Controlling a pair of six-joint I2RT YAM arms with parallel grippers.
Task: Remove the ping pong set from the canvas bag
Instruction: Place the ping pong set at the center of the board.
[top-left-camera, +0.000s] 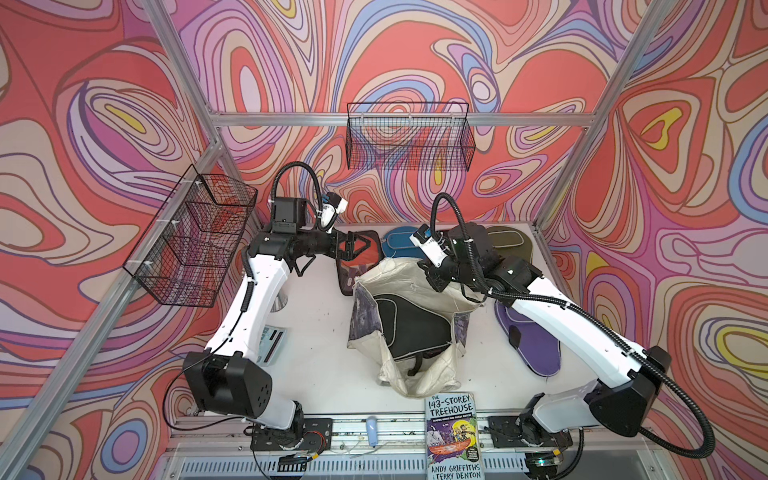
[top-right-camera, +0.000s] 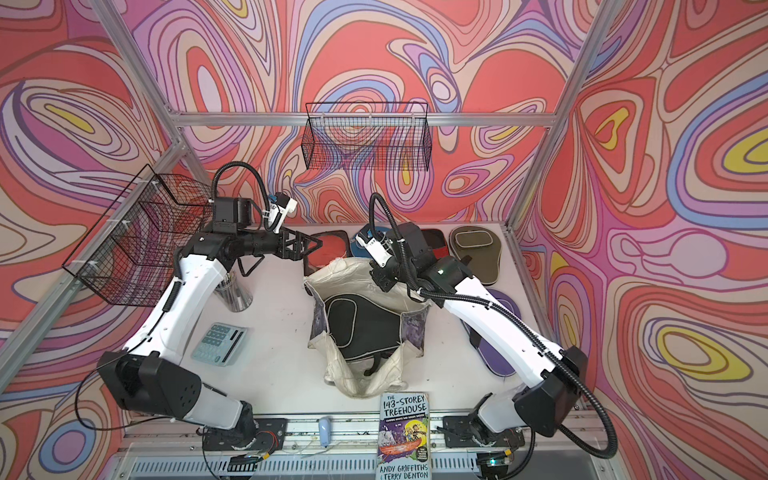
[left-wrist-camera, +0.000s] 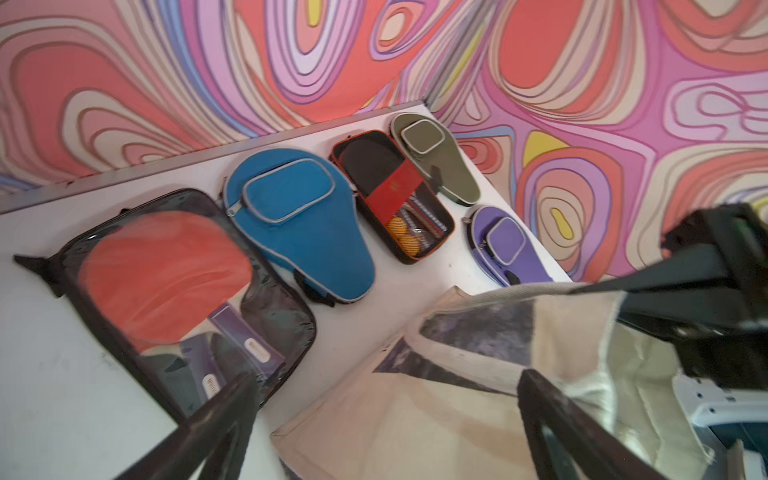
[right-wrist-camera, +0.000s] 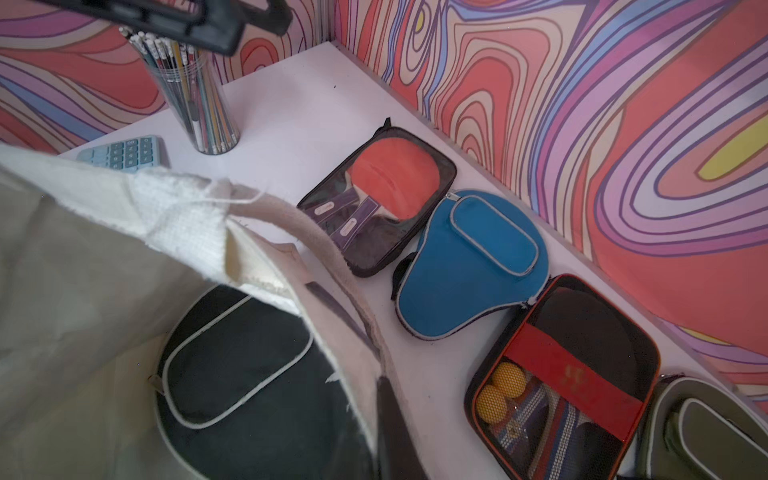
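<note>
Counting what lies out on the table (top-left-camera: 316, 332), we judge the job mostly done. Five pieces of the set sit outside the bag (top-left-camera: 399, 376). Four are along the far edge: a red-paddle pack (left-wrist-camera: 174, 291), a blue case (left-wrist-camera: 299, 220), a pack with orange balls (left-wrist-camera: 395, 195) and an olive case (left-wrist-camera: 436, 158). A purple case (left-wrist-camera: 507, 249) lies to the bag's right.

As far as we can see, the only piece left is the black case (top-left-camera: 409, 328), lying flat inside the bag, with a dark strap loop (top-left-camera: 411, 368) at its near end. Whether anything hides beneath it we cannot tell.

The bag stands mid-table with its mouth up. Our right gripper (top-left-camera: 434, 282) is closed on the bag's far rim, pinching the fabric, which we judge props the mouth open. Our left gripper (top-left-camera: 368, 245) is spread wide and empty, hovering over the red-paddle pack just beyond the bag's far corner.

Elsewhere, a clear cup (right-wrist-camera: 195, 95) holds pencils, and we see nothing inside the two wire baskets (top-left-camera: 409, 137) (top-left-camera: 191, 237) on the walls.
</note>
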